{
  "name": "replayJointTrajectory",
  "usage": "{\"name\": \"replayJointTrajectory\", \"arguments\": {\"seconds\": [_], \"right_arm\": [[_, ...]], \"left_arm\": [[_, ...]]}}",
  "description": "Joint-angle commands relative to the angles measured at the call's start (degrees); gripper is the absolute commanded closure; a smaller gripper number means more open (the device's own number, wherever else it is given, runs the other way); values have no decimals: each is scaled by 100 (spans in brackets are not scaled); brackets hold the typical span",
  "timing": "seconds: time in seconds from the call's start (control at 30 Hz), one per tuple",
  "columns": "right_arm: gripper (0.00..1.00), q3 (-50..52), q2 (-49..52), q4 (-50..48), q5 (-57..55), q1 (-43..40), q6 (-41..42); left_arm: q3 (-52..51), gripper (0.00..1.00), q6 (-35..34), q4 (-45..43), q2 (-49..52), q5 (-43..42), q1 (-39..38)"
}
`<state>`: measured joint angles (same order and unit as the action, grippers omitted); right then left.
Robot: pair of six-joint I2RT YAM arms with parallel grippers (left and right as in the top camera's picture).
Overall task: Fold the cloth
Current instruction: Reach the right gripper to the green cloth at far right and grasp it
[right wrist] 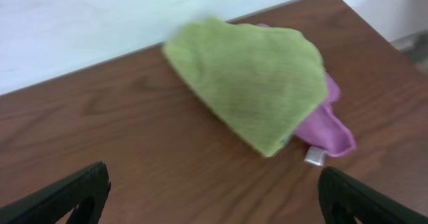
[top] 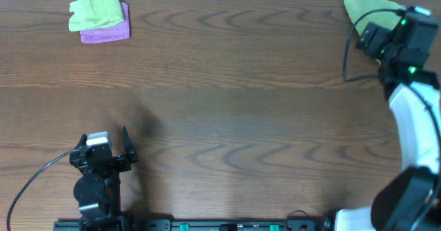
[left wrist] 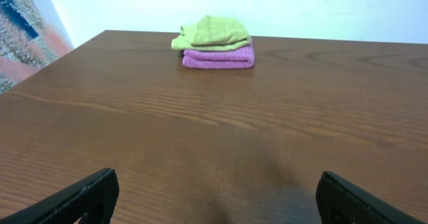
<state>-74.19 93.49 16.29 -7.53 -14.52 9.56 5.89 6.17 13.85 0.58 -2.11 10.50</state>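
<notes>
Since the lime-green cloth at far right looks soft and limp, I'd pinch its free corner with my wide-open right end effector.

Overhead: straight down on the whole table. Left wrist: low, facing across to the distant folded green-and-purple stack, also at overhead's top-left. Right wrist: close above the lime-green cloth, seen at overhead's top-right.
</notes>
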Motion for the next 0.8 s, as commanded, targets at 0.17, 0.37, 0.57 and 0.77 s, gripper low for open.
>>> {"name": "replayJointTrajectory", "arguments": {"seconds": [0.17,0.37,0.57,0.77], "right_arm": [[4,-1119,1285,761,-330,-723,76],[12,-1182,1751,914,175,-1198,531],[16,-1182,2037,525,1016,-1633,678],[14,-1217,2702,-428,2664,-1891,1001]], "left_arm": [[-151,5,-20,66,-35,81,39],[-151,5,-20,63,-37,81,39],[-151,5,-20,63,-37,81,39],[-151,4,-20,63,-35,81,39]]}}
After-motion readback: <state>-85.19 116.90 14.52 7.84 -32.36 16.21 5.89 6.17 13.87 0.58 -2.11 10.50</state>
